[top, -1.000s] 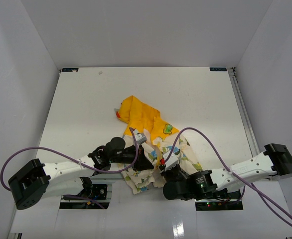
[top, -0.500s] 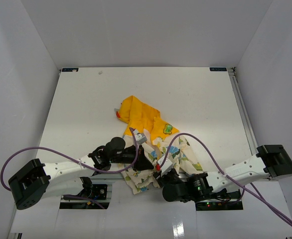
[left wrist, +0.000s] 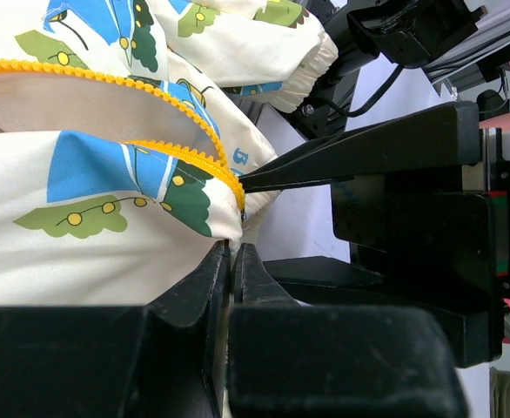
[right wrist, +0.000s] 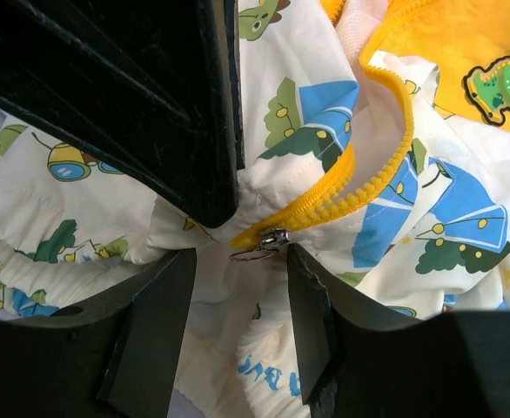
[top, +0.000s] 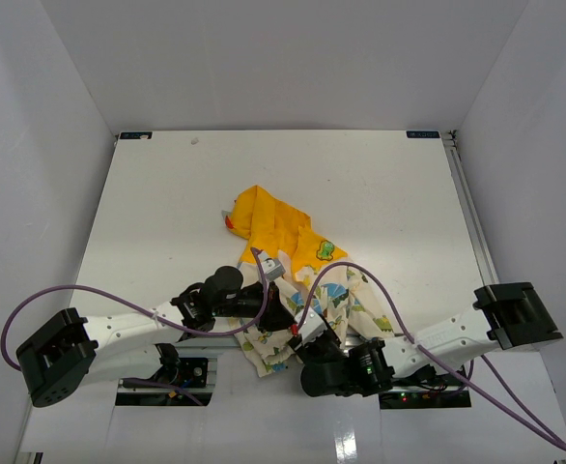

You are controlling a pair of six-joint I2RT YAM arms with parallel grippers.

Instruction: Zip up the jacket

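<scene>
Cream-hem anchoring: pins jacket (top: 336,290) in closed left gripper (left wrist: 231,252) for tension; straddles slider (right wrist: 268,237) at jacket's 6 o'clock, right gripper (right wrist: 242,257) parted, empty.

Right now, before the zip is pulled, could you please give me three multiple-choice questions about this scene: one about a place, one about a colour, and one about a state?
1. Where is the metal zipper slider?
A. On the hood
B. In the gap of the right hand
C. On the bare table

2. What colour are the zipper teeth?
A. Yellow-orange
B. Blue
C. Black

3. In what state is the left hand?
A. Wide open above the table
B. Shut on a cable
C. Shut on the jacket

Answers:
1 B: the right wrist view shows the slider between that hand's spread fingers, and neither finger presses on it.
2 A: both wrist views show yellow-orange teeth along the cream fabric.
3 C: the left wrist view shows cream fabric pinched between its nearly closed fingers.
</scene>
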